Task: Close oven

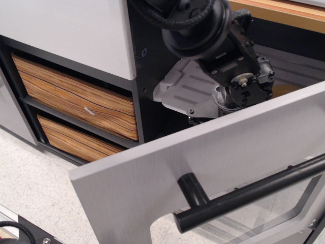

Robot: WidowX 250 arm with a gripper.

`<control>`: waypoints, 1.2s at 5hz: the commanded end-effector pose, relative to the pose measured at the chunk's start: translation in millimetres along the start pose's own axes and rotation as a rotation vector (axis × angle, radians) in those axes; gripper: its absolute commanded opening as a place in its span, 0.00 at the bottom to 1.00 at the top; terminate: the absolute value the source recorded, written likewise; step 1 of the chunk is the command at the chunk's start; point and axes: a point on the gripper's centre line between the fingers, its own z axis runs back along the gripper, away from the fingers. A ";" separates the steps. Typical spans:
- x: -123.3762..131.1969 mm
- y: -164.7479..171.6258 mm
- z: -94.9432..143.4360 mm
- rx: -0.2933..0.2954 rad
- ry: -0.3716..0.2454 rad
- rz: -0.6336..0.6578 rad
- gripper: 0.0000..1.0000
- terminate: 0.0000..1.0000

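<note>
The oven door [213,168] hangs open; the gripper [203,114] sits behind its top edge, inside the oven, finger state unclear.

Speckled pale floor [35,178], cabinet [71,40] standing on it

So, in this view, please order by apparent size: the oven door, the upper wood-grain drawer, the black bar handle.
1. oven door, nearest the camera, which inflates it.
2. upper wood-grain drawer.
3. black bar handle, though cropped at the right edge.
</note>
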 end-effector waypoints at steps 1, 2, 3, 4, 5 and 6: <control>0.0 0.0 0.0 0.000 0.000 0.000 1.00 0.00; 6.8 -2.7 37.3 0.002 0.039 0.054 1.00 0.00; 10.0 -5.5 63.9 -0.020 0.045 0.092 1.00 0.00; 14.6 -8.7 97.9 -0.050 0.100 0.145 1.00 0.00; 19.2 -13.8 135.5 -0.034 0.156 0.217 1.00 0.00; 16.3 -22.8 175.3 -0.021 0.177 0.262 1.00 0.00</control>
